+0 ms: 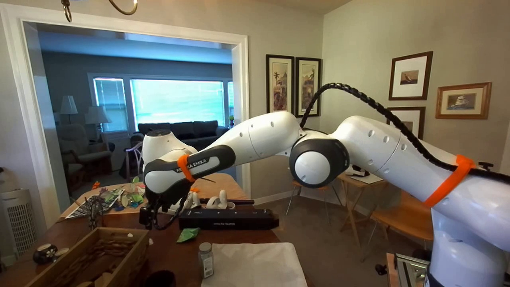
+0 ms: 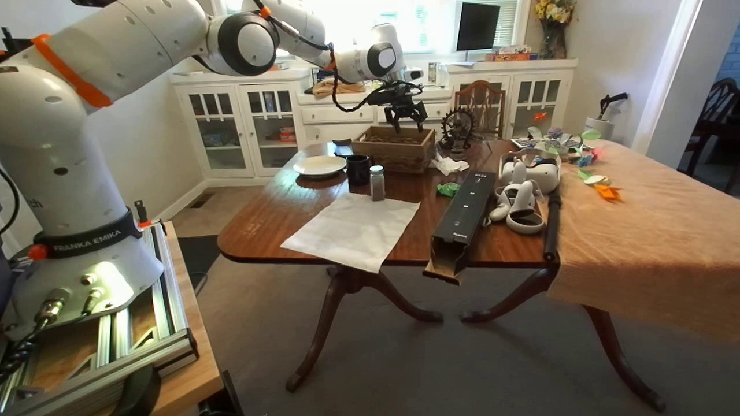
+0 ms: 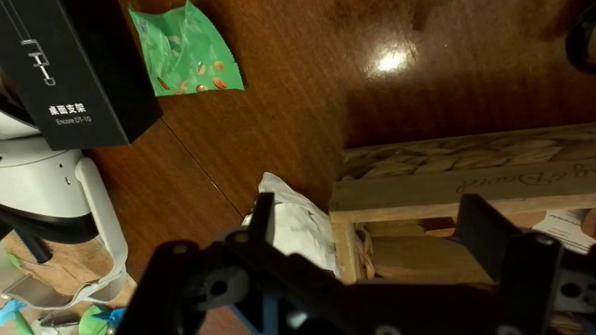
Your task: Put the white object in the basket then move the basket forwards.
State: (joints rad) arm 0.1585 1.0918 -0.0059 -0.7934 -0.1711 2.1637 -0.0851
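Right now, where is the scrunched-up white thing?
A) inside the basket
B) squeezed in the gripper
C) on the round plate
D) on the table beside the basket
D: in an exterior view the scrunched-up white thing lies on the table beside the basket, and the gripper is open.

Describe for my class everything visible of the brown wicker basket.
The wicker basket is rectangular, brown and open-topped, with woven-looking panels between wood-look rails; partly cropped script lettering marks one upper rail. It stands upright on the table. Printed paper lies inside, among pieces too unclear to name. A crumpled white object lies outside one end; contact is unclear. The open gripper hangs above that end, apparently not touching.
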